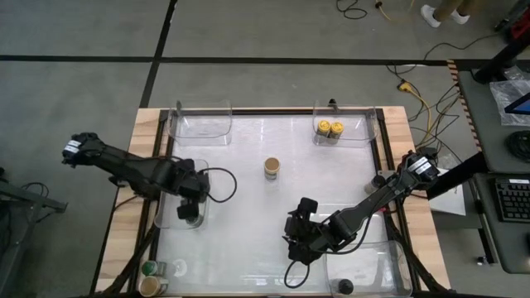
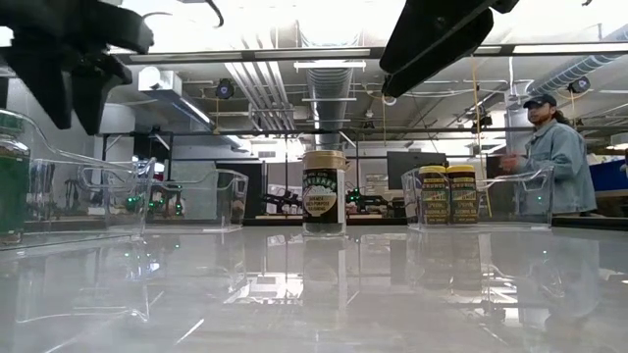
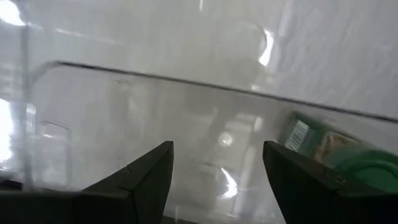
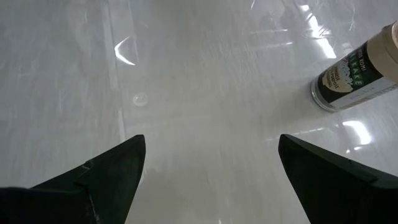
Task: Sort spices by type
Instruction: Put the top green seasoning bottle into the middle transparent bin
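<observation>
A tan-lidded spice jar (image 1: 272,168) (image 2: 325,191) (image 4: 354,68) stands upright on its base mid-table. Two yellow-lidded jars (image 1: 329,129) (image 2: 446,194) stand in the far right bin. A green-lidded jar (image 3: 336,152) (image 2: 12,186) sits in the left bin (image 1: 166,217). My left gripper (image 1: 190,213) (image 3: 217,149) hovers open above that bin, the green jar off to one side of its fingers. My right gripper (image 1: 296,240) (image 4: 211,140) is open over bare table, on the near side of the tan jar. A black-lidded jar (image 1: 345,287) is in the near right bin.
A clear bin (image 1: 203,122) stands at the far left. A green-lidded jar (image 1: 149,267) and a tan-lidded jar (image 1: 151,286) stand at the near left corner. A black-lidded jar (image 1: 332,103) is between the far right and near right bins. A person (image 2: 554,157) stands beyond the table.
</observation>
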Tool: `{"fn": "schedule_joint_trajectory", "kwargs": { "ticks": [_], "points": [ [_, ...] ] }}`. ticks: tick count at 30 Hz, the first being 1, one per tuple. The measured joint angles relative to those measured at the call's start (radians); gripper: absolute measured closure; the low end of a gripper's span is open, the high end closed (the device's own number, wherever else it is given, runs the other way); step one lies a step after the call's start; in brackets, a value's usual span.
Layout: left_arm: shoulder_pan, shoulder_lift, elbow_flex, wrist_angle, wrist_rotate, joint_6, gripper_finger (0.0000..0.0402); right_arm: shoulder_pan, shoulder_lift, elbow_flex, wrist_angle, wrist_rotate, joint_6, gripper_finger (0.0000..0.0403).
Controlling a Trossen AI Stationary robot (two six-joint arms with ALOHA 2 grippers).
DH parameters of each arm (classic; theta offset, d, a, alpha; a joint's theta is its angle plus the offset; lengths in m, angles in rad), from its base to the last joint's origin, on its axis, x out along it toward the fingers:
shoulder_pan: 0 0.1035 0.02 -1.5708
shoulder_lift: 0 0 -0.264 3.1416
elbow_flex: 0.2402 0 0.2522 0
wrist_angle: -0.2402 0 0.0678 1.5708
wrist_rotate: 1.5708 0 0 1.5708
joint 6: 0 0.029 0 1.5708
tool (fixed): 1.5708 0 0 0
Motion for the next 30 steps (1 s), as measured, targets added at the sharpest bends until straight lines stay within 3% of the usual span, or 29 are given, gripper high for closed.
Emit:
{"fn": "schedule_joint_trajectory", "kwargs": {
  "ticks": [9,14,30],
  "points": [
    [-0.003,0.01,-0.055,0.025,0.04,-0.028,0.017,0.004,0.0,0.0,-0.001,-0.001,-0.002,0.0044],
    [-0.011,0.01,-0.056,0.032,0.101,-0.042,0.017,0.004,0.0,-0.001,0.0,-0.001,0.001,0.0044],
    [-0.025,0.011,-0.056,0.032,0.153,-0.084,0.017,0.004,0.0,-0.001,0.001,-0.001,0.002,0.0044]
  ]
}}
